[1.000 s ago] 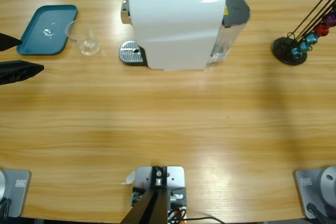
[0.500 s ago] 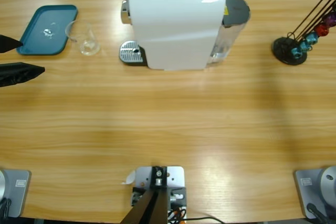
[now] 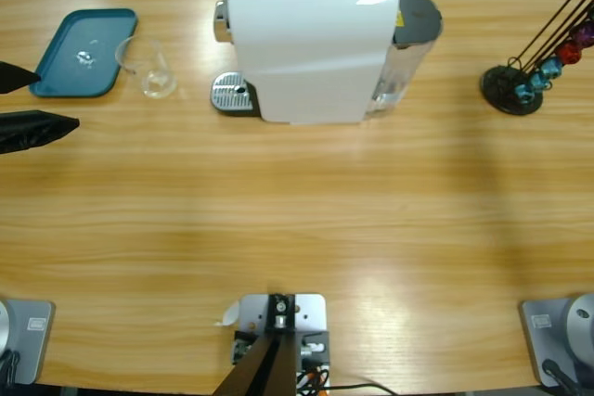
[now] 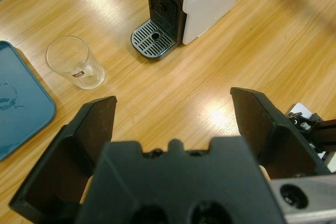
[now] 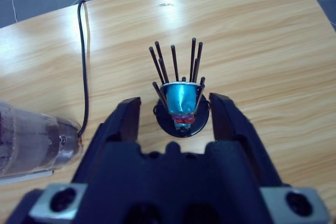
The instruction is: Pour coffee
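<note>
The left gripper (image 4: 173,124) has two broad matte-black jaws on a black moulded body; the right gripper (image 5: 173,116) matches, with silver corner plates bearing round holes.

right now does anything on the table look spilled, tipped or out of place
Nothing looks spilled or tipped. The clear glass cup stands upright on the wooden table between the teal tray and the white coffee machine, not on the metal drip grate. It looks empty; no coffee shows.
</note>
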{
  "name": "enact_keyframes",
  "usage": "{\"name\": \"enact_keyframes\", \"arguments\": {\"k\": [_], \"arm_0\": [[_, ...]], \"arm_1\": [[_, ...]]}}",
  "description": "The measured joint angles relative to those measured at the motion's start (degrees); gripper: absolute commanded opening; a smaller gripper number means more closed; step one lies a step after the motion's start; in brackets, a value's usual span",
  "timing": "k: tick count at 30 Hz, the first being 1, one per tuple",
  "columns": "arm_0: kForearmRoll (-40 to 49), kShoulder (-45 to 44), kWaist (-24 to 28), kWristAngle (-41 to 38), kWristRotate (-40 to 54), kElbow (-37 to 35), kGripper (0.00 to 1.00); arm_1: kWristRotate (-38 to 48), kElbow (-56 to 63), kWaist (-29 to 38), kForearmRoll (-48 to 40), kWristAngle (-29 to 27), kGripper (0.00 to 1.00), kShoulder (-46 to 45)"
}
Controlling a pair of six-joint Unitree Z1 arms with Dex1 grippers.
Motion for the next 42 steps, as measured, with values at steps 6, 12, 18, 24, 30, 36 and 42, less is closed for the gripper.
{"name": "enact_keyframes", "arguments": {"k": [6,12,18,24,30,36,42], "arm_0": [[0.0,0.0,0.0,0.0,0.0,0.0,0.941],[0.0,0.0,0.0,0.0,0.0,0.0,0.941],[0.0,0.0,0.0,0.0,0.0,0.0,0.941],[0.0,0.0,0.0,0.0,0.0,0.0,0.941],[0.0,0.0,0.0,0.0,0.0,0.0,0.941],[0.0,0.0,0.0,0.0,0.0,0.0,0.941],[0.0,0.0,0.0,0.0,0.0,0.0,0.941]], "arm_1": [[0.0,0.91,0.0,-0.44,0.0,0.508,1.09],[0.0,1.13,0.0,-1.04,0.0,0.464,1.63],[0.0,1.13,0.0,-1.14,0.0,0.462,1.76],[0.0,1.13,0.0,-1.36,0.0,0.423,1.9],[0.0,1.12,0.0,-1.69,0.0,0.218,2.11],[0.0,1.13,0.0,-1.73,-1.33,0.014,2.11],[0.0,1.13,0.0,-1.73,-2.5,0.0,2.11]]}}
